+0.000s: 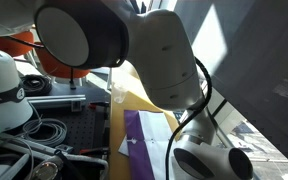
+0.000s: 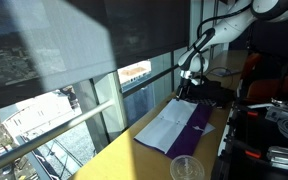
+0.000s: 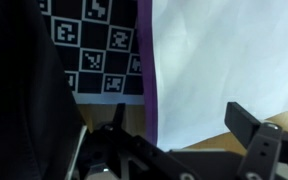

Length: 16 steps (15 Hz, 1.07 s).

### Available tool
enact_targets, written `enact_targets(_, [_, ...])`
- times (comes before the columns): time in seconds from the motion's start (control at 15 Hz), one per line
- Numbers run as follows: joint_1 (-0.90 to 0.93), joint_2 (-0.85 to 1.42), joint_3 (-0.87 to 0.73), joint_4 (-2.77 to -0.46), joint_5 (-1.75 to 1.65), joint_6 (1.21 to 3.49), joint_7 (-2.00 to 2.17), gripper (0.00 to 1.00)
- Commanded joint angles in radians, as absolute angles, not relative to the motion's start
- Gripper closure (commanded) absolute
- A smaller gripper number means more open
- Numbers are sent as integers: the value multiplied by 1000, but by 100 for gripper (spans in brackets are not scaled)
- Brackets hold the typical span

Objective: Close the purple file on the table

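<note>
1. Clear cup [image 2: 187,168] sits nearest the lens, at the bottom centre of an exterior view, on the near end of the table [image 2: 134,150].
2. Beyond the cup, mid-frame, the purple file [image 2: 184,125] lies open and flat on the table. Its white sheets [image 2: 164,130] are on the window side, and the purple cover [image 2: 201,120] is spread toward the right of the frame.
3. In an exterior view the arm [image 1: 154,50] fills the foreground. The file shows at lower centre, just beside the black platform [image 1: 74,125] with its cables.
4. The claw [image 2: 188,88] hangs by the near end of the file, at the bottom edge of the frame, right of centre.
5. In the wrist view the claw [image 3: 179,125] has its fingers spread wide, with nothing between them. Under it a purple edge runs down the frame, with white paper to its right and a black-and-white marker board [image 3: 94,45] at upper left.
6. Step, as judged: the approach. The cover is not yet touched and the closing has not begun.
7. The next move calls for descending to the cover's free edge and working a finger under it, then swinging it over the sheets. The cover is thin and lies flat, so catching the edge looks fiddly and the file may slide.
</note>
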State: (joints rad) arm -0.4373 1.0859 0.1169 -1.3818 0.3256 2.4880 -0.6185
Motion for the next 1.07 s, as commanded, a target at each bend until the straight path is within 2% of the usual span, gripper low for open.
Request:
enact_targets(0.0, [-435, 1173, 121, -1239, 289, 2401, -550, 0])
enact_targets(0.07, [-437, 1188, 123, -1213, 285, 2380, -539, 25])
enact_targets(0.13, [-438, 1200, 126, -1194, 281, 2366, -532, 28])
enact_targets(0.2, [-439, 1211, 127, -1172, 279, 2352, -524, 35])
enact_targets(0.67, [-448, 1260, 133, -1058, 288, 2255, -505, 88])
enact_targets(0.8, [-445, 1255, 130, -1052, 285, 2246, -503, 100])
enact_targets(1.0, [-422, 1198, 99, -1085, 274, 2237, -501, 100])
